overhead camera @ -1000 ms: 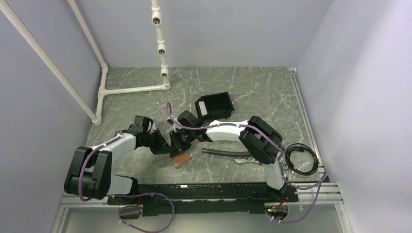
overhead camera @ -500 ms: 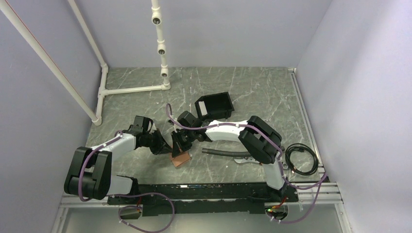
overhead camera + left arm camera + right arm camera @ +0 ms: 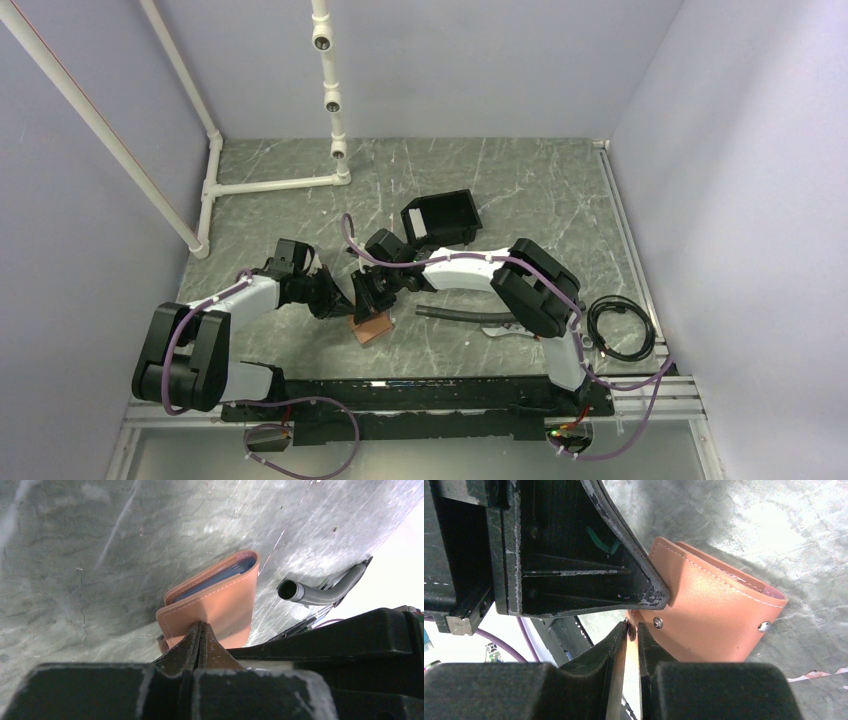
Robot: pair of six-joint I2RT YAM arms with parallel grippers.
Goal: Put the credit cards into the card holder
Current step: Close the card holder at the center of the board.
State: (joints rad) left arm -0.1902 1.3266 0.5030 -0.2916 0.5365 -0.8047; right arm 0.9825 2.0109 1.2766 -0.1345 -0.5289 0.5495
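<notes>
- Two grippers of mine meet at one tan wallet, which sits on the table toward its near edge, between my arms.
- My left gripper: jaws clenched flat together with nothing between them, tips touching the wallet's outer cover.
- My right gripper: jaws almost together, a thin slit left, tips at the wallet's lower edge beside a snap stud. I cannot tell whether they nip the leather.
- Cards: blue-grey edges show inside the folded wallet.
- Grey hose: lies on the table near the wallet.
</notes>
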